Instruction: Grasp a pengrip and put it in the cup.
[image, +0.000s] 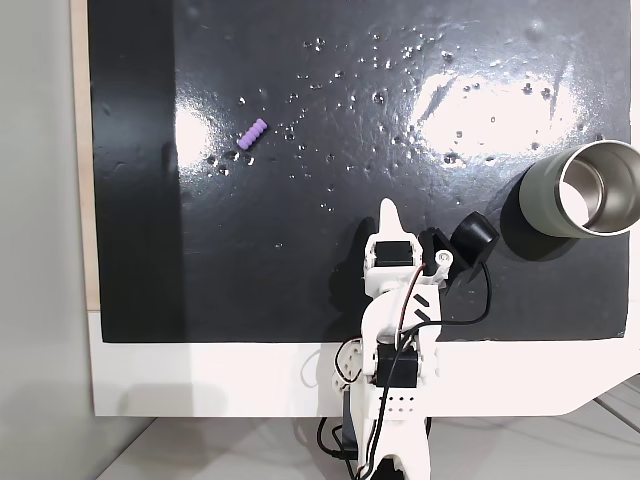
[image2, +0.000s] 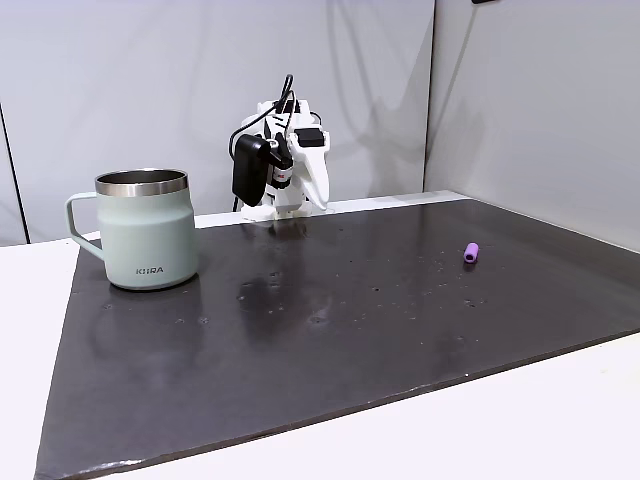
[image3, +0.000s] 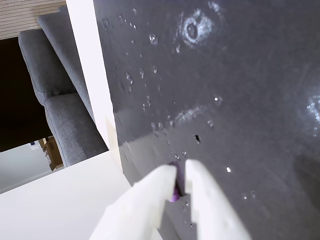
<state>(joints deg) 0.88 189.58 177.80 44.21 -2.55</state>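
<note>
The pengrip, a tiny light-purple ribbed cylinder, lies on the black mat at the upper left in a fixed view, and at the right in a fixed view. The grey-green metal cup stands upright at the mat's right edge, far from it; a fixed view shows its handle. My gripper sits folded low at the mat's near edge, fingers together and holding nothing. In the wrist view a sliver of the pengrip shows through the slit between the white fingertips, well beyond them.
The mat lies on a white table and carries scattered small droplets or specks. The black wrist camera sticks out to the right of the arm, toward the cup. A grey sofa stands beyond the table edge.
</note>
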